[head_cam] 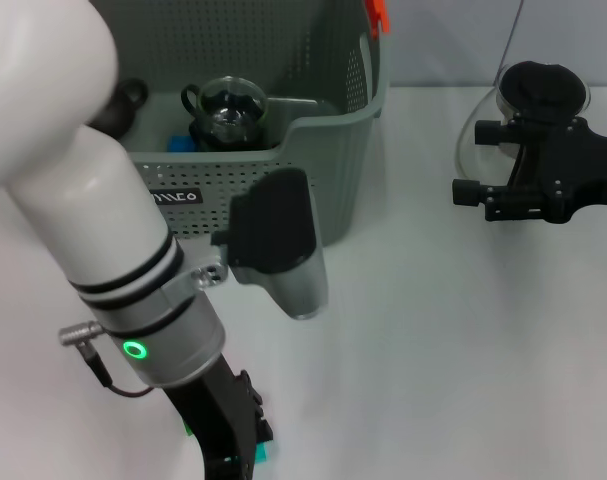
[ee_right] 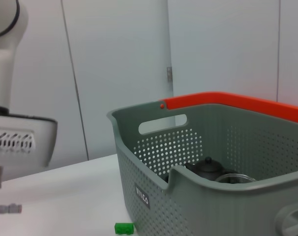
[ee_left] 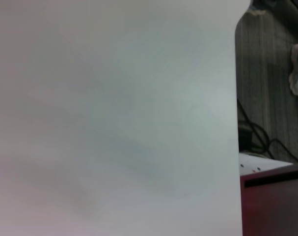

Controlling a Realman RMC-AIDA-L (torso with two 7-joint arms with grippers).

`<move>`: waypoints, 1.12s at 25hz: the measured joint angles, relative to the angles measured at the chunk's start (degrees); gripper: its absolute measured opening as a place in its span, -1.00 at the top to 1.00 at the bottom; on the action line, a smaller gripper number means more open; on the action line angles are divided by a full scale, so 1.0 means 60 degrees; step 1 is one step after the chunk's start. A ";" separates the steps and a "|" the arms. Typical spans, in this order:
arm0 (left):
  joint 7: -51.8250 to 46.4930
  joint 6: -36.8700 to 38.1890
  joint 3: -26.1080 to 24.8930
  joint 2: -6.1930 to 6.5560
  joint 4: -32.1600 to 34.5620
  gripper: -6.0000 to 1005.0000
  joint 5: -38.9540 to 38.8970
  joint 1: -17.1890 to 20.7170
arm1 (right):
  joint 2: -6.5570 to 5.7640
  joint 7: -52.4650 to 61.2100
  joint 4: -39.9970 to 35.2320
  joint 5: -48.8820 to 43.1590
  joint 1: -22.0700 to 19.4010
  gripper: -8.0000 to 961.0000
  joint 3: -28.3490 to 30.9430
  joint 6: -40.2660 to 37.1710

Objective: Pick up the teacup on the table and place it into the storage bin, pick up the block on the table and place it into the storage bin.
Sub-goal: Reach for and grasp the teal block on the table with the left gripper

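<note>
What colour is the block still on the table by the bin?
Green. The block shows best in the right wrist view, on the table beside the storage bin.

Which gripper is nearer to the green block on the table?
Left. The left gripper is at the near table edge, right over the green block, whose teal-green edge peeks out beneath it. The right gripper hangs far off, on the other side of the storage bin.

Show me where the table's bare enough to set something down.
Bare table lies between the storage bin and the right claw, and on toward the near edge. Crowded spots: inside the bin, with a glass teapot, and near-left by the left claw and green block.
</note>
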 joint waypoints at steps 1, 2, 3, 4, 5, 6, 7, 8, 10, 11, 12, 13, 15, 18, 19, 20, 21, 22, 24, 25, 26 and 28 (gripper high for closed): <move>-0.0022 0.0085 -0.0093 0.0011 0.0051 -0.88 0.0045 0.0000 | -0.0002 0.0000 0.0000 0.0000 -0.0002 -0.93 0.0007 0.0001; -0.0046 0.0159 -0.0178 0.0024 0.0088 -0.88 0.0114 0.0001 | -0.0002 0.0000 0.0000 0.0000 -0.0002 -0.93 0.0007 0.0001; -0.0070 0.0203 -0.0223 0.0032 0.0070 -0.88 0.0243 0.0016 | -0.0002 -0.0006 0.0000 0.0000 -0.0006 -0.93 0.0019 0.0001; -0.0086 0.0207 -0.0237 0.0034 0.0065 -0.87 0.0374 0.0042 | -0.0003 -0.0012 -0.0001 0.0000 -0.0008 -0.93 0.0027 0.0003; -0.0093 0.0193 -0.0221 0.0031 0.0064 -0.87 0.0543 0.0083 | -0.0002 -0.0024 0.0000 0.0000 -0.0011 -0.93 0.0031 0.0011; -0.0093 0.0156 -0.0175 0.0018 0.0057 -0.87 0.0664 0.0125 | -0.0002 -0.0042 0.0000 0.0000 -0.0015 -0.93 0.0034 0.0026; -0.0093 0.0083 -0.0120 0.0012 0.0032 -0.87 0.0792 0.0160 | -0.0002 -0.0058 0.0000 0.0000 -0.0015 -0.93 0.0036 0.0040; -0.0093 0.0015 -0.0050 0.0006 -0.0018 -0.87 0.0880 0.0185 | -0.0002 -0.0080 0.0000 0.0000 -0.0014 -0.93 0.0037 0.0055; -0.0094 -0.0125 0.0049 -0.0001 -0.0215 -0.86 0.1012 0.0187 | -0.0002 -0.0101 0.0000 0.0000 -0.0006 -0.93 0.0039 0.0058; -0.0098 -0.0168 0.0077 0.0000 -0.0332 -0.86 0.1086 0.0182 | -0.0002 -0.0101 0.0000 0.0000 -0.0001 -0.93 0.0040 0.0056; -0.0100 -0.0216 0.0090 -0.0001 -0.0434 -0.86 0.1159 0.0169 | -0.0002 -0.0101 0.0000 0.0000 0.0003 -0.93 0.0043 0.0054; -0.0104 -0.0269 0.0094 -0.0004 -0.0534 -0.86 0.1245 0.0156 | -0.0002 -0.0102 -0.0001 0.0000 0.0004 -0.93 0.0047 0.0053; -0.0104 -0.0327 0.0095 -0.0009 -0.0623 -0.86 0.1313 0.0143 | 0.0001 -0.0102 0.0000 0.0000 0.0004 -0.93 0.0059 0.0050; -0.0105 -0.0430 0.0100 -0.0012 -0.0775 -0.85 0.1355 0.0126 | 0.0011 -0.0102 0.0000 0.0000 -0.0008 -0.93 0.0073 0.0038; -0.0106 -0.0457 0.0099 -0.0006 -0.0818 -0.85 0.1394 0.0120 | 0.0012 -0.0102 0.0000 0.0000 -0.0010 -0.93 0.0076 0.0029; -0.0106 -0.0472 0.0099 -0.0007 -0.0848 -0.85 0.1428 0.0118 | 0.0012 -0.0102 0.0000 0.0000 -0.0011 -0.93 0.0081 0.0018; -0.0106 -0.0484 0.0099 -0.0010 -0.0893 -0.85 0.1462 0.0118 | 0.0013 -0.0102 0.0000 0.0000 -0.0012 -0.93 0.0084 0.0014; -0.0106 -0.0488 0.0099 -0.0014 -0.0935 -0.85 0.1492 0.0118 | 0.0013 -0.0102 0.0000 0.0000 -0.0013 -0.93 0.0087 0.0014; -0.0133 -0.0508 0.0099 -0.0021 -0.1006 -0.84 0.1506 0.0116 | 0.0020 -0.0102 0.0000 0.0000 -0.0015 -0.93 0.0087 0.0015; -0.0155 -0.0528 0.0099 -0.0021 -0.1036 -0.84 0.1508 0.0115 | 0.0024 -0.0102 0.0000 0.0000 -0.0016 -0.93 0.0087 0.0014; -0.0185 -0.0554 0.0102 -0.0021 -0.1067 -0.84 0.1509 0.0115 | 0.0027 -0.0102 0.0000 0.0000 -0.0016 -0.93 0.0088 0.0014; -0.0239 -0.0595 0.0106 -0.0020 -0.1139 -0.84 0.1510 0.0111 | 0.0029 -0.0102 0.0000 0.0000 -0.0016 -0.93 0.0087 0.0014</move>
